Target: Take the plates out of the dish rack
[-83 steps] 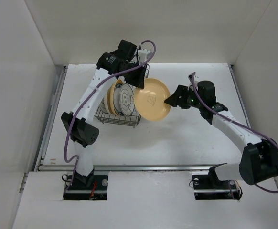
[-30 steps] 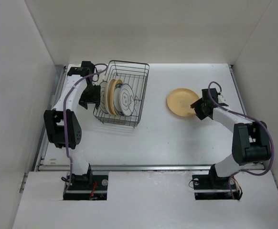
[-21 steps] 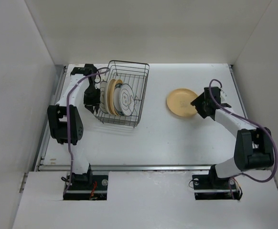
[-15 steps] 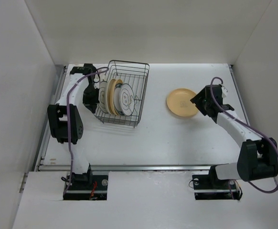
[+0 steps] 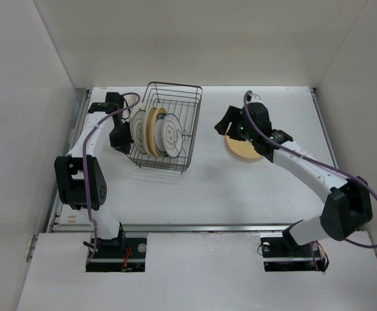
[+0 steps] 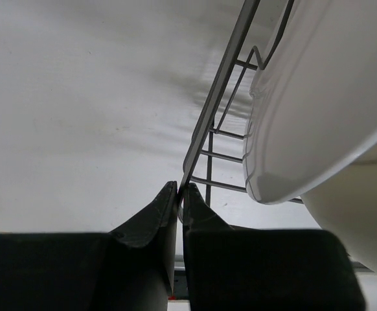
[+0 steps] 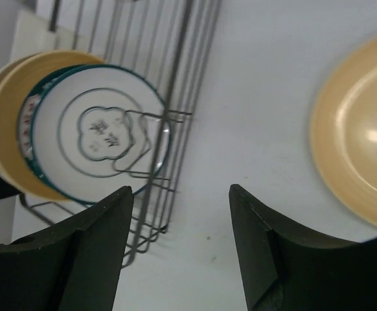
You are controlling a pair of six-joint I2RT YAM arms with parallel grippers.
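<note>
My left hand (image 6: 179, 194) is pinched tight on a rim wire of the dish rack (image 5: 173, 97), on its 9 o'clock side. My right hand (image 7: 181, 194) hangs spread wide between the rack and the tan plate (image 5: 248, 152), which lies flat at 2 o'clock on the surface (image 5: 227, 188). The other plates (image 5: 155, 133) stand packed together in the rack. As I judge it, pulling the patterned plate (image 7: 101, 133) could drag its neighbour, or snag wire and tip the rack if my pinch slips.

You see a thin dark metal-wire dish rack (image 5: 182, 110), faintly shiny; 1 tan-yellow round plate (image 7: 363, 175), smooth and glossy; 1 white plate with blue-green patterned rim (image 7: 104, 139), glazed; the white tabletop (image 5: 227, 194), matt.
</note>
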